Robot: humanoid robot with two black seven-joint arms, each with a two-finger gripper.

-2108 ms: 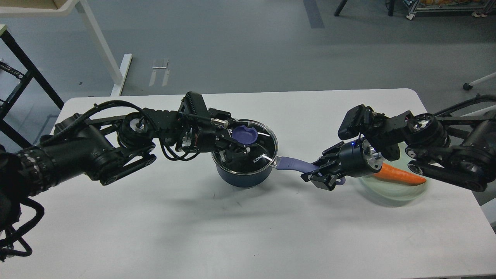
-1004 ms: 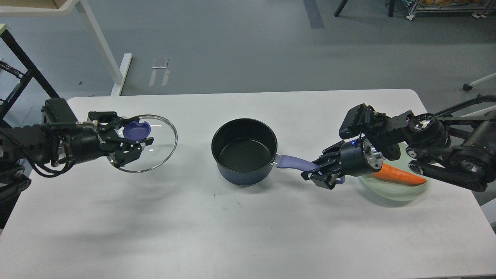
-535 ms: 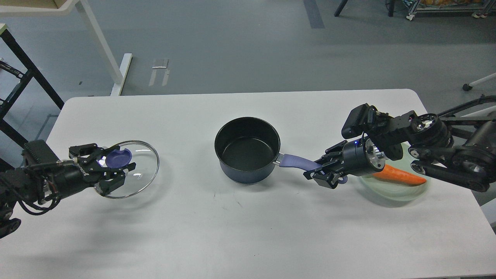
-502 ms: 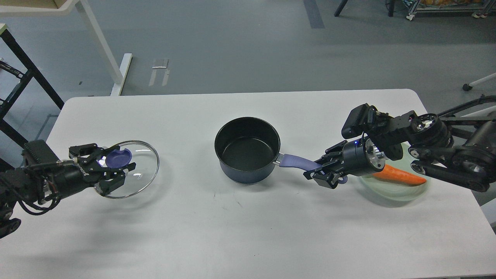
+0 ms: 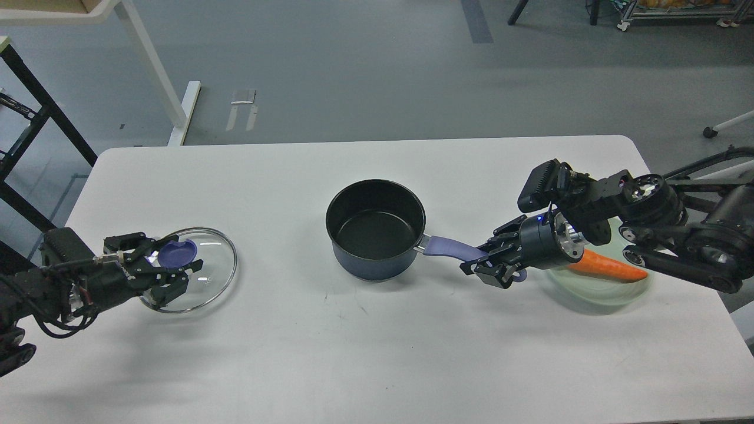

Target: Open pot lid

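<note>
Left gripper [image 5: 166, 268] at lower left of frame, fingers clenched on the purple knob [image 5: 176, 255] of the glass lid [image 5: 203, 277]. Lid sits low over the table [image 5: 365, 353], left of centre, well apart from the pot. Can't tell whether its rim is touching the surface yet; its shadow is tight underneath, so it's close.

Pot [image 5: 376, 231] at centre, uncovered, black inside, nothing in it. Purple handle [image 5: 449, 247] points right.

Right gripper [image 5: 493, 265] right of centre, closed on the far end of that handle, bracing the pot. Behind it, at right edge, a carrot [image 5: 612, 268] lies in a clear plate [image 5: 595, 291], partly hidden by the wrist.

My read: lid is off, what's left is the set-down.

How to finish it clean:
- Lower straight down, lid flat, so the whole rim lands at once. A tilted glass rim will clack and skate.
- Let go only once the rim bears on the table; dropping glass is the main risk.
- After release, pull the fingers up and off the knob vertically. Sideways retreat would drag the lid toward the table's left edge, which is near.
- Keep the right grip on the handle until left is clear, so the pot doesn't shift.
</note>
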